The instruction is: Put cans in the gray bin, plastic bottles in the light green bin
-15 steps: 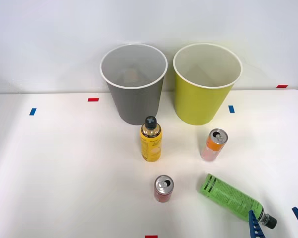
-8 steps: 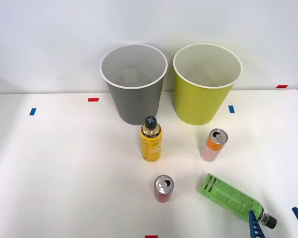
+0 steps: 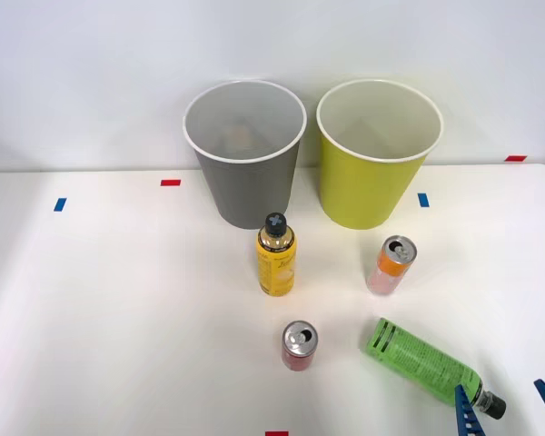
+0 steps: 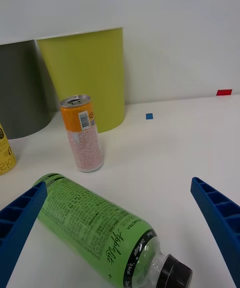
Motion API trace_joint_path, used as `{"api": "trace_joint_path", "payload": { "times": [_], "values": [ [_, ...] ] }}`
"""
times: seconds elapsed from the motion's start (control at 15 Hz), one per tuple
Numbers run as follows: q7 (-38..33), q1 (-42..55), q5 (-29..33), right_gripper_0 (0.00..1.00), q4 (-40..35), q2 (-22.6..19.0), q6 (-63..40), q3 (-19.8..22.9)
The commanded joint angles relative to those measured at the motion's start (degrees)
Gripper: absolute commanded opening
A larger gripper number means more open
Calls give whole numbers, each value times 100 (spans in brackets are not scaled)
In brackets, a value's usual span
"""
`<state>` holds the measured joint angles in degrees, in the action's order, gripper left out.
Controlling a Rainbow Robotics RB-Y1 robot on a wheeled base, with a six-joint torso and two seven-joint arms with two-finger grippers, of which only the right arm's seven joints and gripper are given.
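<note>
Between my open fingers (image 3: 507,411), green bottle (image 3: 421,361) lies flat, axis ten-to-four o'clock, cap (image 3: 492,405) nearest me.

Script "Apple" on the green-labelled bottle (image 4: 100,228)

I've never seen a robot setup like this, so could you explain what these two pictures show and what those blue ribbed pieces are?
Both pictures show one table. The front view looks down from above the robot's arms; the other comes from a camera on its right wrist. The blue ribbed pieces are the fingers of the right gripper, open and holding nothing, either side of a lying green bottle. Also on the table: a standing yellow bottle, an orange can, a red can, a gray bin and a light green bin.
</note>
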<state>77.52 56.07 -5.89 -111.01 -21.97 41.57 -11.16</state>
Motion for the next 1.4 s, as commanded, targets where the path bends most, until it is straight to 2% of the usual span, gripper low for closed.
{"api": "trace_joint_path", "payload": {
  "times": [0.07,0.73,0.93,1.07,1.2,1.4],
  "values": [
    [0,0,0,100,0,0,0,0],
    [0,0,0,100,0,0,0,0],
    [9,-44,-97,100,246,9,-70,-141],
    [44,-35,-378,100,185,-290,88,-334],
    [88,-44,-378,100,26,-730,79,-343],
    [176,-26,-308,100,-387,-1652,-308,-299]
  ]
}}
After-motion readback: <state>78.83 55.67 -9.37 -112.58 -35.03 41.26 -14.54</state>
